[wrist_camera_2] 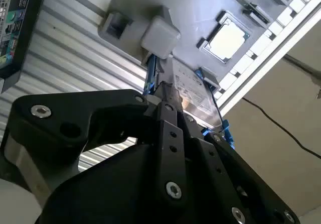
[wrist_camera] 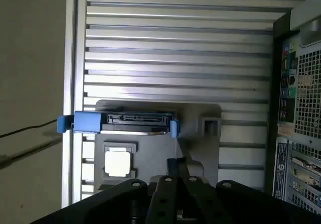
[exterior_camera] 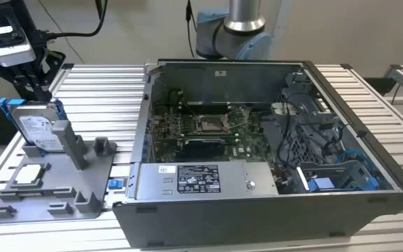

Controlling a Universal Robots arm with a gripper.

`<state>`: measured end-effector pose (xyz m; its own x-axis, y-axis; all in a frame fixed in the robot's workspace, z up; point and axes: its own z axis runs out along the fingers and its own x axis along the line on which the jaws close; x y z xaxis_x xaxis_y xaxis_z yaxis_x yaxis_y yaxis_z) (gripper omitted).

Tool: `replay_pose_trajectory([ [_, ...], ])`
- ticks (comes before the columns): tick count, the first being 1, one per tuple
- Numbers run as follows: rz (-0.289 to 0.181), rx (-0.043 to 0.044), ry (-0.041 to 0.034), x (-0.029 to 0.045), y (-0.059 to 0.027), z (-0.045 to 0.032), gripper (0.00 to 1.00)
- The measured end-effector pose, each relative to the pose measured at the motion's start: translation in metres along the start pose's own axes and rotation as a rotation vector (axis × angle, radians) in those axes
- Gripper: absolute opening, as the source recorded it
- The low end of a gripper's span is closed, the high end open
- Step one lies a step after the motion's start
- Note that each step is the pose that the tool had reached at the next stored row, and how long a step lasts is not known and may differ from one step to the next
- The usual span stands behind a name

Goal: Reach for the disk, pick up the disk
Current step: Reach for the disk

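I see the disk (exterior_camera: 36, 125) standing upright in the grey holder (exterior_camera: 56, 179) at the exterior view's left, the gripper (exterior_camera: 40, 94) just above its top edge; jaw state I cannot tell

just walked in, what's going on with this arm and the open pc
A robot arm's gripper hangs just over the top edge of the disk, a blue-edged hard drive standing upright in a grey holder at the exterior view's left. The disk sits in the holder, not yet lifted. An open computer case lies beside it on the slatted table.
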<state>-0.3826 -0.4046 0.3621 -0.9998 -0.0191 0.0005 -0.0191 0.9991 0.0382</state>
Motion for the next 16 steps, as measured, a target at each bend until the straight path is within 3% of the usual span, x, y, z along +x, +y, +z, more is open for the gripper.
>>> replay_pose_trajectory([
  [13, 0.000, 0.0000, 0.0000, 0.0000, 0.0002, 0.0000, 0.00],
  [16, 0.000, 0.0000, 0.0001, 0.0009, 0.0049, 0.0003, 0.00],
])
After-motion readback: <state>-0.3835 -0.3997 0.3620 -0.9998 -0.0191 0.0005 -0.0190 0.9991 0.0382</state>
